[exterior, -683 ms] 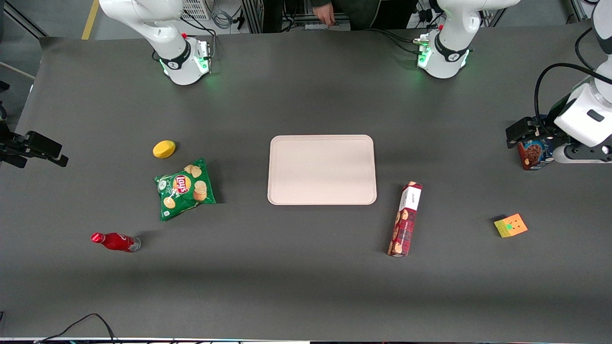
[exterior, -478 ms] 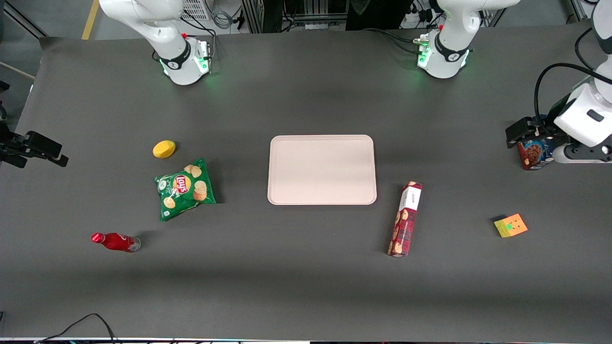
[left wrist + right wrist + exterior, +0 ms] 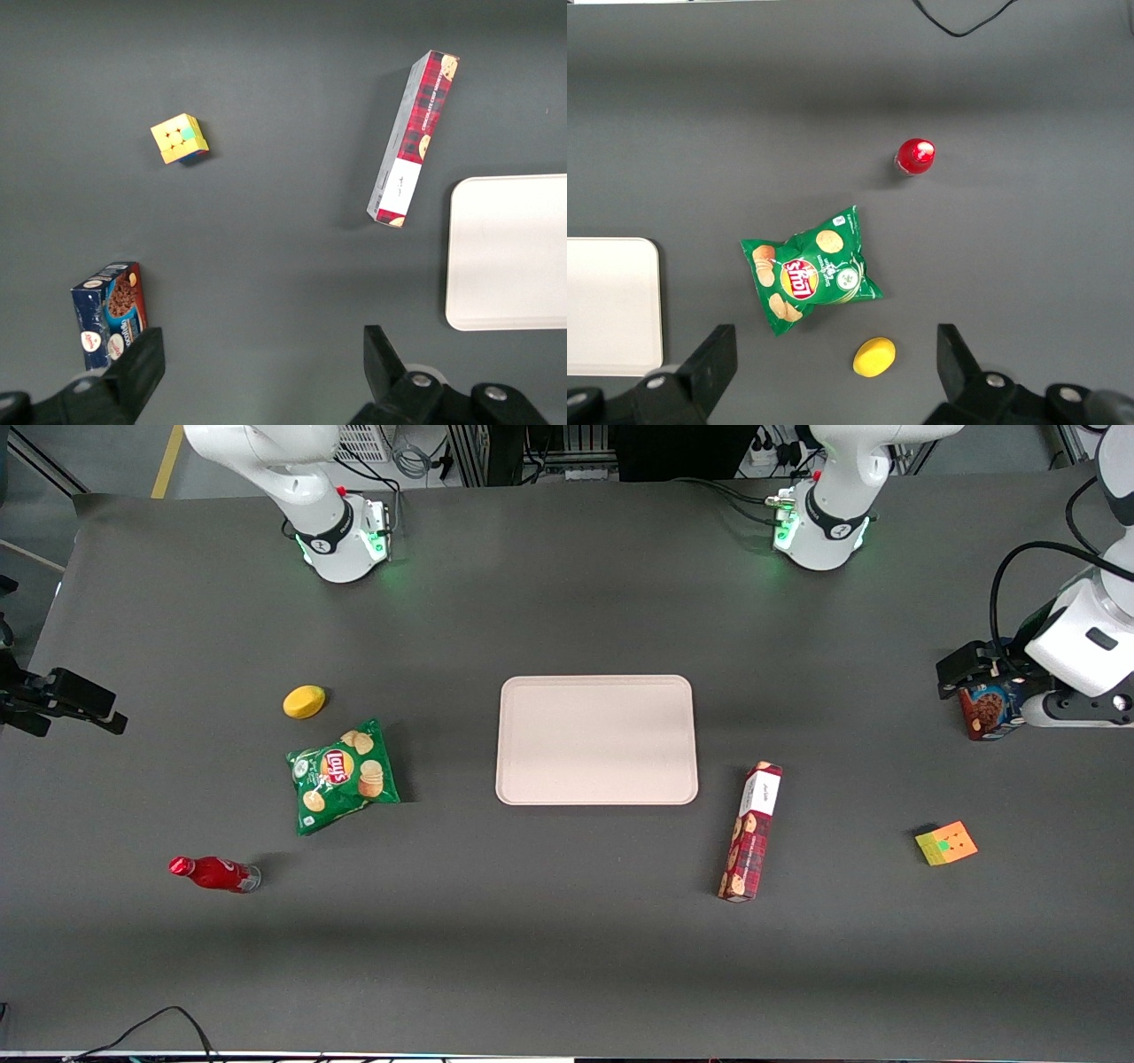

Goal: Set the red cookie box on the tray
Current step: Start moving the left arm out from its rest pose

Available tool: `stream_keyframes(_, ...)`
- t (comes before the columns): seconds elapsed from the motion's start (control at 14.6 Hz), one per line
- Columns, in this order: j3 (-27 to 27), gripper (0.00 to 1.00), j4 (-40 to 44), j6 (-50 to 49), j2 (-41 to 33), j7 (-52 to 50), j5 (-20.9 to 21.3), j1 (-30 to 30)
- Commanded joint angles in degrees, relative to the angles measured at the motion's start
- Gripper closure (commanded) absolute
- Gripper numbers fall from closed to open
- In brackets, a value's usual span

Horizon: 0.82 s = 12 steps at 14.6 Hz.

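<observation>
The red cookie box [image 3: 751,831] [image 3: 412,139] lies flat on the dark table. It sits just off the tray's corner, toward the working arm's end and nearer the front camera, with its white end toward the tray. The pale tray [image 3: 596,740] [image 3: 509,252] sits mid-table with nothing on it. My left gripper [image 3: 970,675] [image 3: 261,376] hovers near the working arm's end of the table, well apart from the red box and farther from the front camera than it. Its fingers are open and hold nothing.
A blue cookie box [image 3: 985,713] [image 3: 111,312] stands right beside the gripper. A colourful cube [image 3: 946,843] [image 3: 180,138] lies nearer the front camera. Toward the parked arm's end are a green chips bag [image 3: 341,775], a yellow lemon [image 3: 304,701] and a red bottle [image 3: 213,873].
</observation>
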Motion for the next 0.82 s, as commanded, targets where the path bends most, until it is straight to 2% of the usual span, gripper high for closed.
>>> stream_keyframes(0.0,0.0,0.00,0.4,-1.5,-0.6,2.4,-0.6,-0.8)
stream_keyframes(0.48,-6.2,0.00,2.1,-0.1,3.7,1.2,-2.6,-0.9)
stream_keyframes(0.75,-6.3,0.00,4.1,0.4,6.0,2.3,-2.6,-0.8)
